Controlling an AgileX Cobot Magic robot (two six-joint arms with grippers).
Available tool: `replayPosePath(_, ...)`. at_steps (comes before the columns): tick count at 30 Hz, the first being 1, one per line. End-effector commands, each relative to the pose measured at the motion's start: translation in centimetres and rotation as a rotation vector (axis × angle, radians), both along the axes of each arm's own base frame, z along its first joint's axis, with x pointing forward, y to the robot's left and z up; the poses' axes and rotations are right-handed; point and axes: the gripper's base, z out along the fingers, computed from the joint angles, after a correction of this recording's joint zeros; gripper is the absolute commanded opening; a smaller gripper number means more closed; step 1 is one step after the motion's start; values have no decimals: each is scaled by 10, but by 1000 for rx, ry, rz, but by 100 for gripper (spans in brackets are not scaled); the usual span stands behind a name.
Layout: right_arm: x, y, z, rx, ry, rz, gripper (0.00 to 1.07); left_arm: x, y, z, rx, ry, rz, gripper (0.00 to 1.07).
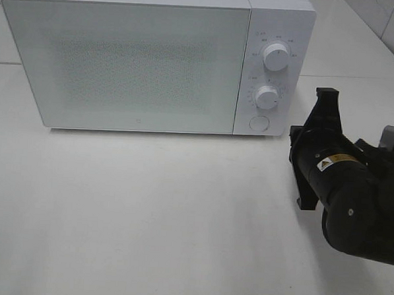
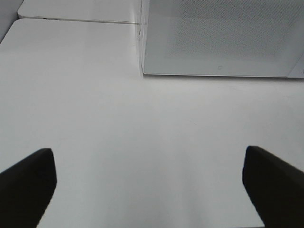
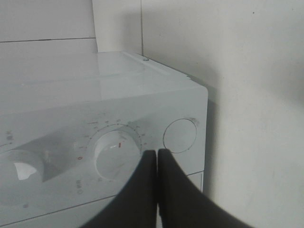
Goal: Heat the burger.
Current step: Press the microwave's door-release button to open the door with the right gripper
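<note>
Right arm [image 1: 353, 195]: black, bulky, matte, at 4 o'clock on surface [image 1: 147, 217], pointing toward 11 o'clock at control panel. Right jaws pressed together, pinching nothing; tapered tips close before lower knob [image 3: 116, 154] and round button [image 3: 179, 135], contact unclear. Left jaws spread wide, dark fingers [image 2: 28, 185] over smooth white surface. Microwave [image 1: 122, 64] at 12 o'clock: glossy white box, speckled frosted door shut, two round knobs. Burger: not visible in any view.
</note>
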Motion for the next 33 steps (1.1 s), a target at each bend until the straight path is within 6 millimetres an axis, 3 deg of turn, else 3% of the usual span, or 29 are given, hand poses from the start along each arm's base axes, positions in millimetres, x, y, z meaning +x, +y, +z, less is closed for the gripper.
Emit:
replayPosePath(1,9,6,-5,-14,12,20,0,-2,0,0,-1,-20,2,100)
replayPosePath(16,46,38,-27,23,67,33,0,-2,0,0,-1,-20,2,100)
replayPosePath(26,71,34,-27,15,72,-12,0,-2,0,0,-1,-20,2,100)
replayPosePath(33,75,32,-34,21,102,-24,0,-2,0,0,-1,-20,2,100)
